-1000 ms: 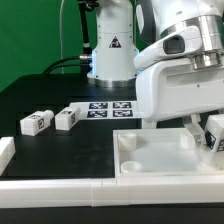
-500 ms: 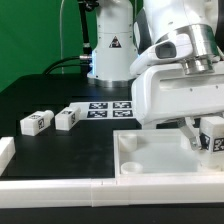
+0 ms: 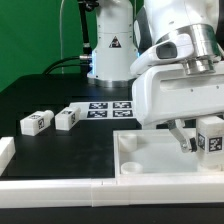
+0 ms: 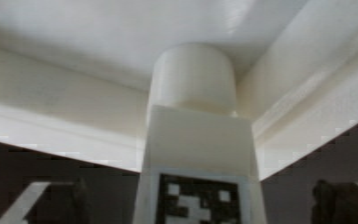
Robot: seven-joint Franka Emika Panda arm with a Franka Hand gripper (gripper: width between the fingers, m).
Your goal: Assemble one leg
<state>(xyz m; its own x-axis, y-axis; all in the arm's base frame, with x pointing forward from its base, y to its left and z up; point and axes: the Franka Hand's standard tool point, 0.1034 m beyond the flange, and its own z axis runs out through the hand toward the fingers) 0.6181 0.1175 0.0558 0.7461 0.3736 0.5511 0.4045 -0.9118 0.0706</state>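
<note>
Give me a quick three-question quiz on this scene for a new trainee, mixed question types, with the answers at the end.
1. True or false: the gripper is shut on a leg over the white panel.
2. How many loose legs lie on the black table? A one, B two, C four.
3. Fill in: those loose legs lie to the exterior view's ____ of the marker board.
Key: 1 false; 2 B; 3 left.

Robotics lab: green backdrop (image 3: 30,40), marker board (image 3: 108,107).
</note>
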